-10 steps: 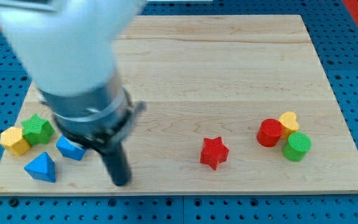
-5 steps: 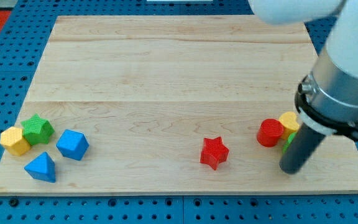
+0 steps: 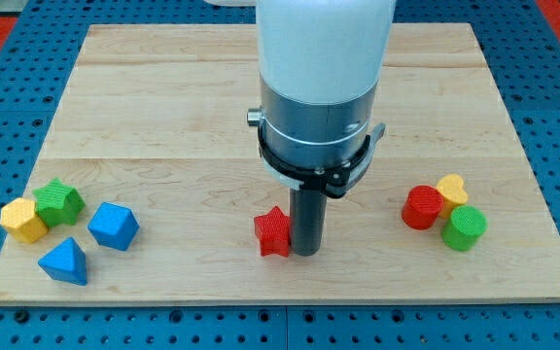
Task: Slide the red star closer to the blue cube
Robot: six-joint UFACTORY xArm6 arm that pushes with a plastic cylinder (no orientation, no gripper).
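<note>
My tip (image 3: 304, 253) sits against the right side of the red star-shaped block (image 3: 273, 232), near the bottom edge of the pale wooden board (image 3: 280, 107). Bare rod; no fingers to report. The blue cube block (image 3: 114, 226) lies well apart at the view's left.

light: bright, even | shadows: soft, faint | glare: slight on arm (image 3: 326, 49) | focus: sharp

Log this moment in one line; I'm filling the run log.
my tip touching red star's right | blue cube far left | star not yet near
</note>
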